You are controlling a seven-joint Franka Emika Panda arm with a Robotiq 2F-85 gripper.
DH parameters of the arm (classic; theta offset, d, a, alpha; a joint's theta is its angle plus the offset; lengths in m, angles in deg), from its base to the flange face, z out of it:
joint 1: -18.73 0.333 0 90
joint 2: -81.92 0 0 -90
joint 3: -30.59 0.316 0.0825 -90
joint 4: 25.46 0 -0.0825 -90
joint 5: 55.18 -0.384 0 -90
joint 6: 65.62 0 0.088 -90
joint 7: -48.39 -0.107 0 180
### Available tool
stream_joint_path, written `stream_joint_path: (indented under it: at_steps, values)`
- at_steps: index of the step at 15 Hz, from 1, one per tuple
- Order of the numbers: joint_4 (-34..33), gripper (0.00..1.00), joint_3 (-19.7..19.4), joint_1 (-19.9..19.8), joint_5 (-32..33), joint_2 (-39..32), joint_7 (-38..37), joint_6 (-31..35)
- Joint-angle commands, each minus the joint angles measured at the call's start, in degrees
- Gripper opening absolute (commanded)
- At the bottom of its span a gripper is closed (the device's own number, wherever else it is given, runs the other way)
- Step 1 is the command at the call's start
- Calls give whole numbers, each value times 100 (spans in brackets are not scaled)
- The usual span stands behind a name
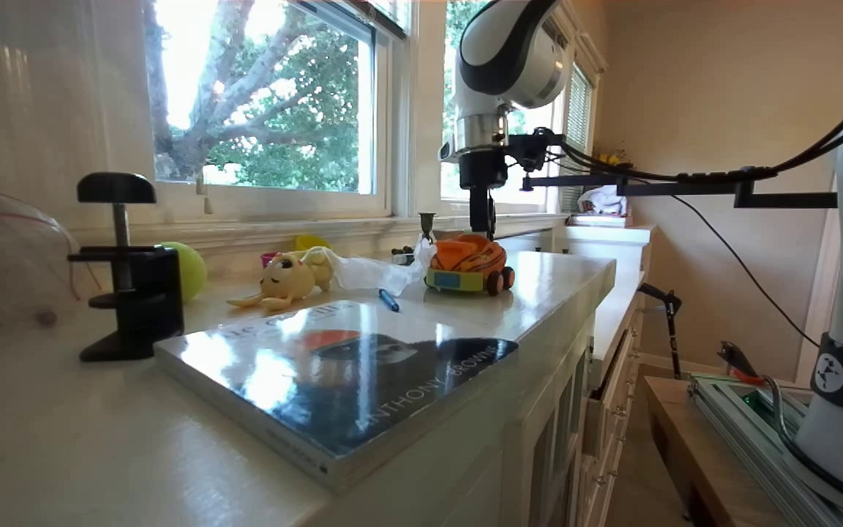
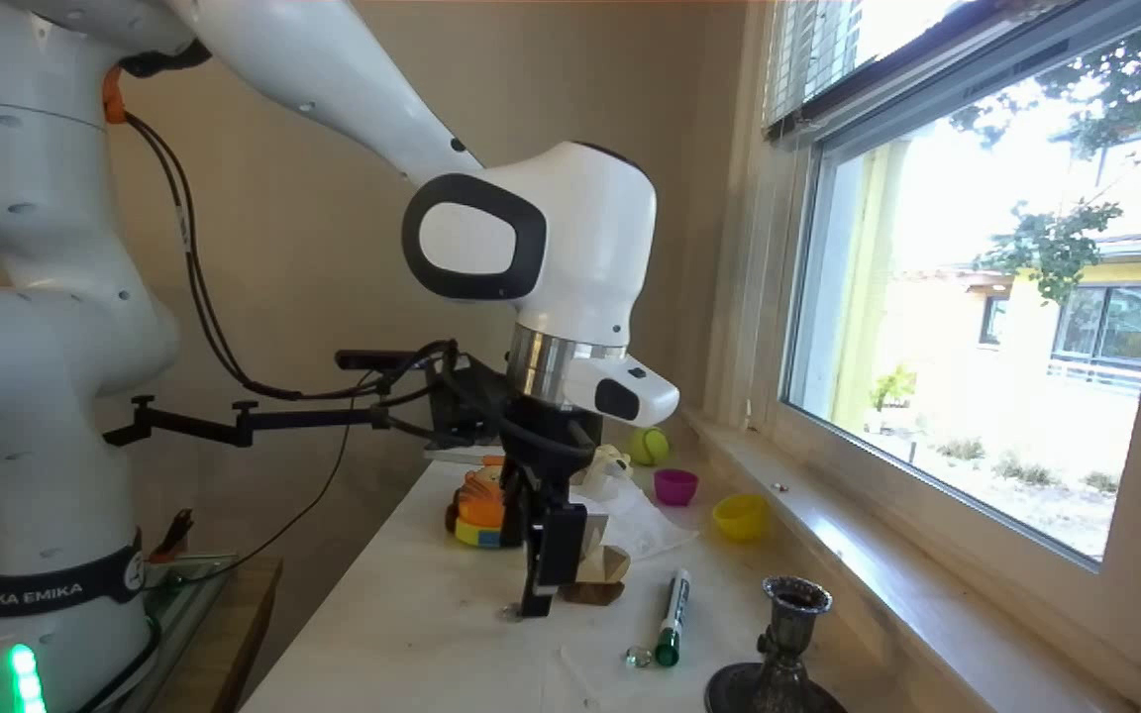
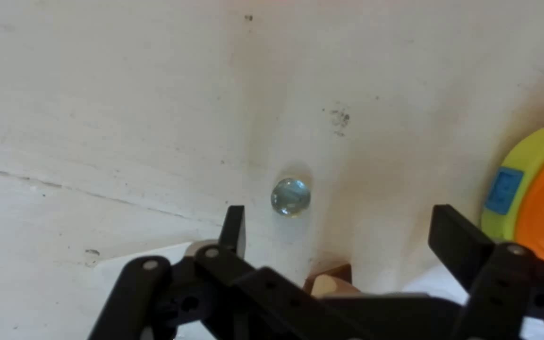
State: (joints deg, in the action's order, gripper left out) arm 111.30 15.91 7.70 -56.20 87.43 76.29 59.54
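Over the white painted countertop (image 3: 135, 104), we've got the black two-finger gripper (image 3: 339, 222) spread, nothing gripped yet, clear round glass marble (image 3: 291, 197) lying loose nearby.

1. Plain beige wall (image 1: 721, 132) at the back.
2. White-framed window (image 1: 268, 95) with a tree (image 1: 312, 132) outside; bright daylight comes in.
3. White counter (image 1: 564, 282) beneath it, shiny with reflected light.
4. White drawers (image 1: 615, 423) farther along, 1 partly out.
5. Wooden table (image 1: 692, 432) across a strip of brown floor (image 1: 637, 454).
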Motion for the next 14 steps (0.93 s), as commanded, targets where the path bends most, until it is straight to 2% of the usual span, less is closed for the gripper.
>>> stream_joint_path:
  at_steps: [1, 14]
  values:
    - [-111, 100, 45, -56, 345, 57, -270, -265]
    - [-111, 100, 42, -71, 803, 33, -394, -461]
